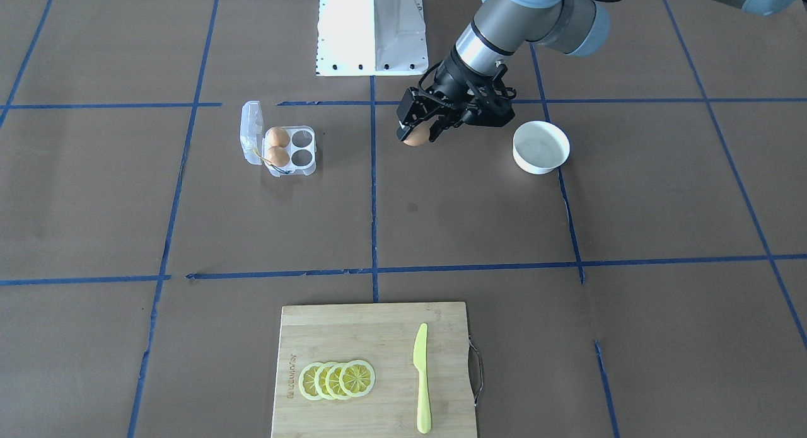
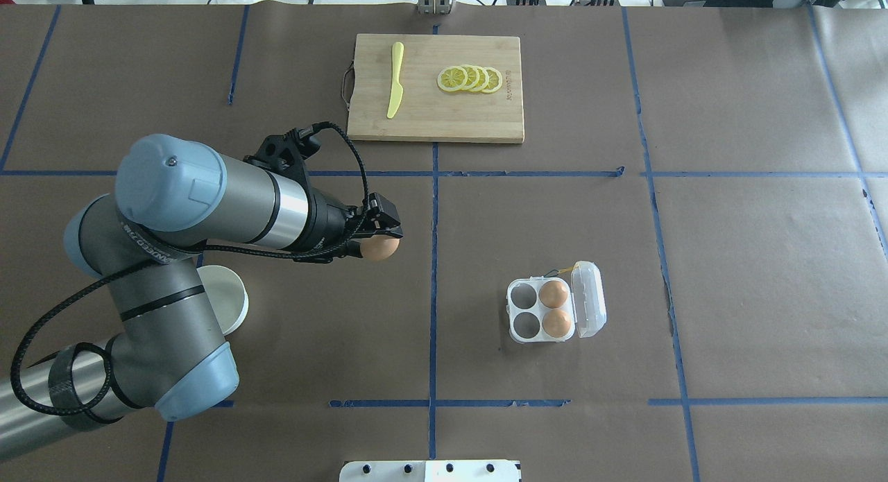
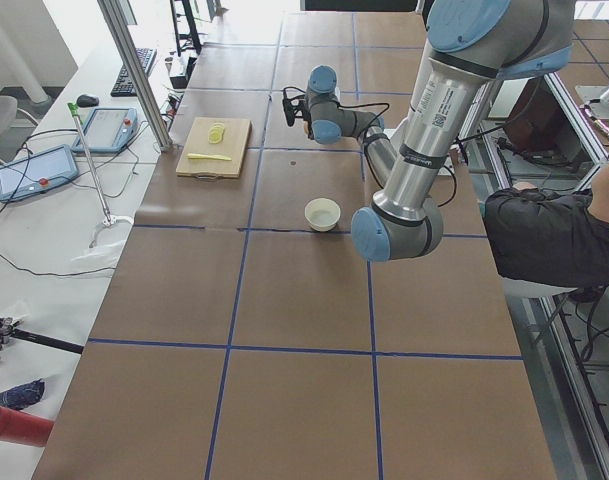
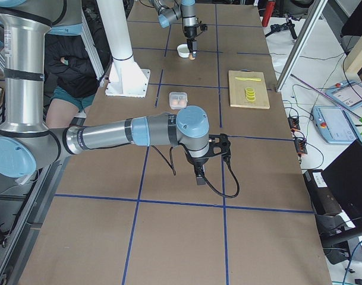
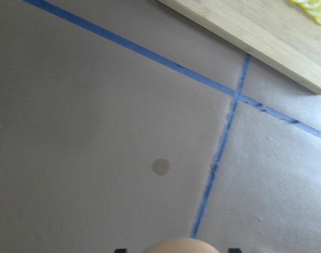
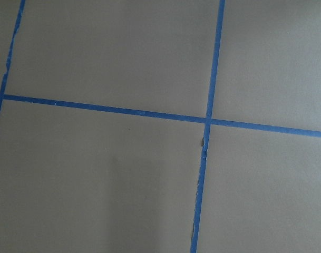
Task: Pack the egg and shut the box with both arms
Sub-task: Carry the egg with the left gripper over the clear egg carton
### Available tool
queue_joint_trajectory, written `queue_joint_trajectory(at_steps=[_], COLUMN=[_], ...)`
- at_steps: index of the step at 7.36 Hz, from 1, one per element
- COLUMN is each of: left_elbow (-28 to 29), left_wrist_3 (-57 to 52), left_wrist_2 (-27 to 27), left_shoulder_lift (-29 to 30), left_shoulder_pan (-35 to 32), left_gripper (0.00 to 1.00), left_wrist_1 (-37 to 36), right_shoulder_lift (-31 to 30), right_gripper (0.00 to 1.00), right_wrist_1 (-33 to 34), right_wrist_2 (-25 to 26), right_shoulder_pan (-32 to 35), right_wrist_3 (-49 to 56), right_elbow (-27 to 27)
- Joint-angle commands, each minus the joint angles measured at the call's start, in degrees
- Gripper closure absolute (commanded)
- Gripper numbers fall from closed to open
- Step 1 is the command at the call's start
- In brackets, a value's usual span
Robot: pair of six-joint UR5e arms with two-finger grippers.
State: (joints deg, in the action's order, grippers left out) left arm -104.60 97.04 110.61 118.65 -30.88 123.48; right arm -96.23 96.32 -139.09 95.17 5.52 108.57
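Observation:
My left gripper is shut on an orange-brown egg and holds it above the brown table, between the white bowl and the box. In the overhead view the gripper and its egg are well left of the box. The clear box is open, its lid standing at the far side. Two eggs fill the cells by the lid; the other two cells are empty. My right gripper shows only in the exterior right view; I cannot tell whether it is open or shut.
A wooden cutting board with a yellow knife and lemon slices lies at the table's far edge. The white base block stands at the robot's side. A person sits beside the table.

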Motion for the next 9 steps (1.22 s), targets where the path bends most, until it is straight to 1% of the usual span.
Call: queue_joint_trajectory(at_steps=[1, 3, 4, 5, 7, 8, 9], left_elbow=[7.37, 15.18, 18.70, 22.39, 27.33, 28.48, 28.84], left_wrist_3=[1.13, 0.96, 1.04, 1.04, 0.87, 0.87, 0.78], left_wrist_2=[-0.13, -1.17, -6.92, -9.68, -9.97, -12.75, -13.48], left_shoulder_lift=[3.75, 10.78, 11.24, 12.64, 17.03, 17.92, 18.10], left_shoulder_pan=[3.87, 5.83, 7.92, 8.81, 9.34, 10.57, 10.75], left_gripper=[1.00, 1.00, 1.00, 1.00, 1.00, 1.00, 1.00], left_wrist_1=[11.86, 12.92, 19.97, 25.27, 25.85, 26.28, 26.55], right_shoulder_lift=[-0.79, -0.45, -0.36, -0.27, -0.10, -0.01, 0.08], right_gripper=[0.00, 0.00, 0.00, 0.00, 0.00, 0.00, 0.00], right_wrist_1=[-0.08, 0.01, 0.01, -0.08, 0.01, 0.01, 0.01], right_wrist_2=[-0.39, -0.74, -1.44, -1.53, -1.53, -1.53, -1.53], right_shoulder_pan=[-0.07, -0.07, -0.07, -0.07, -0.07, -0.07, -0.07], right_wrist_3=[-0.25, -0.60, -1.38, -2.26, -2.53, -2.53, -2.45], right_elbow=[-0.11, -0.11, -0.20, -0.11, -0.20, -0.20, -0.37])
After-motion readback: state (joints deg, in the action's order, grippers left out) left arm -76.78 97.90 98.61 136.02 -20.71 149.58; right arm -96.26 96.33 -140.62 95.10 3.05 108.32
